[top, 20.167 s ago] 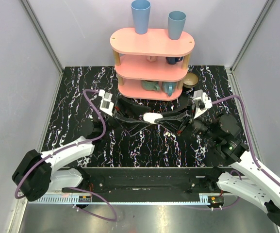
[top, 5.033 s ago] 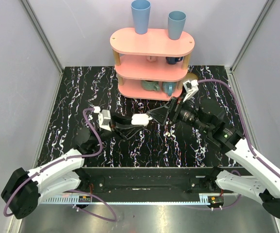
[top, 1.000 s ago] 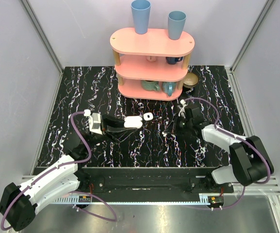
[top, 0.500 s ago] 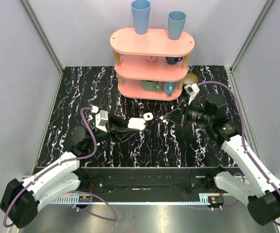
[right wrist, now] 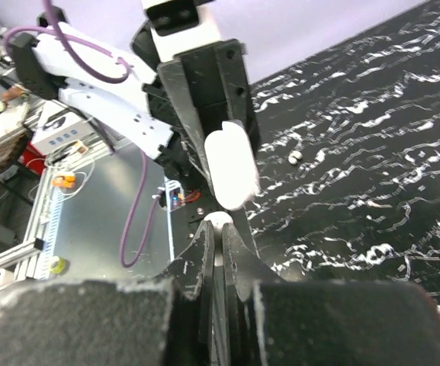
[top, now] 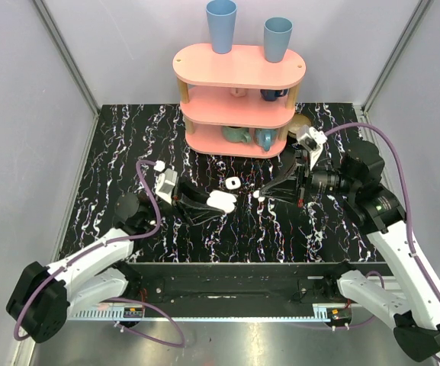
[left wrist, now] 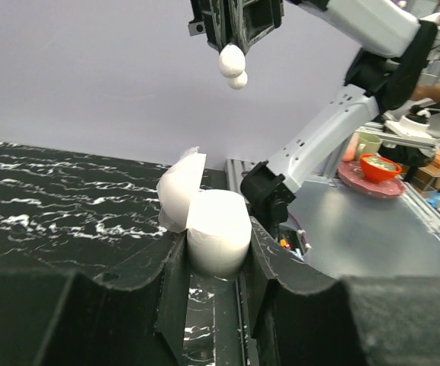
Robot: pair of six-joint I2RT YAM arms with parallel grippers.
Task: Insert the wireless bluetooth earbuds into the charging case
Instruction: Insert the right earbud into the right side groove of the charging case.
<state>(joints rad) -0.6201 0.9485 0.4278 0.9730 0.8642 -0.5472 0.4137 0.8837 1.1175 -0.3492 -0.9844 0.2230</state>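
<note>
Nearest: left gripper [top: 213, 203] clamped on the open charging case [left wrist: 218, 229], lid [left wrist: 180, 189] tilted up, over the black marbled table [top: 120, 152]. Right gripper [right wrist: 218, 229] pinched tight on one earbud [right wrist: 218, 220], near the case, not touching. Second earbud [top: 232, 183] lies loose on the table beyond. Pink shelf [top: 239, 72] farthest.

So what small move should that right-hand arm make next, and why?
Probably ease the right gripper leftward so its earbud comes over the charging case. The left gripper holds the case with its lid open. The pinched earbud hangs apart from the case, not yet above the hollow.
</note>
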